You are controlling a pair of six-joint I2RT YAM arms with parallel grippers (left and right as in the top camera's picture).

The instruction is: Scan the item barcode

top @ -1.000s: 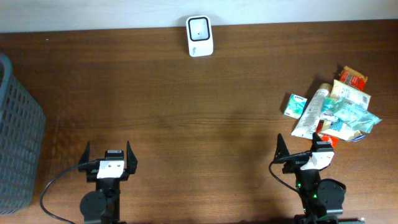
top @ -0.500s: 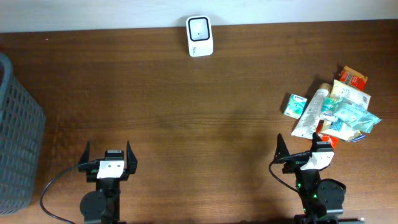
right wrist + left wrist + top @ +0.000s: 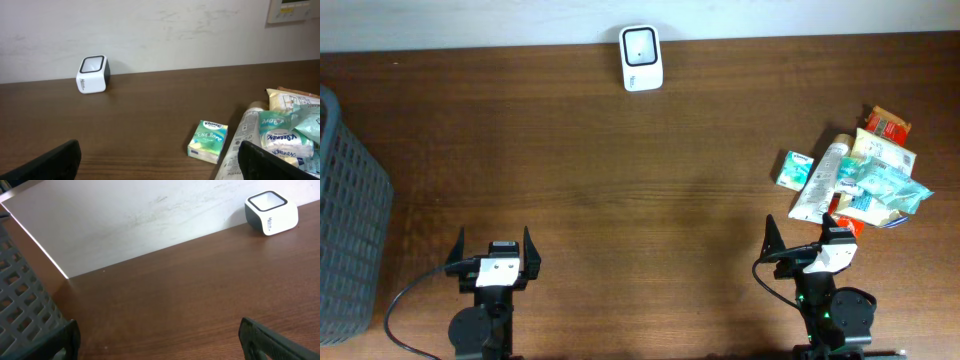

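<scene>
Nothing has moved since a second ago: both arms sit parked at the near edge and every object lies where it was. At your far left a grey slatted basket [image 3: 345, 210] stands on the brown table [image 3: 620, 190]. Next comes the left gripper [image 3: 493, 242], jaws spread wide and holding nothing. At the far edge, against the wall and a little left of centre, you have the white scanner [image 3: 641, 58] with its dark window facing up. The right gripper [image 3: 802, 238] is near right, jaws also wide apart and empty. Just beyond it sits a green tissue pack [image 3: 796, 169], just left of a pile of packets [image 3: 875, 180] with a white tube lying across its left side.
</scene>
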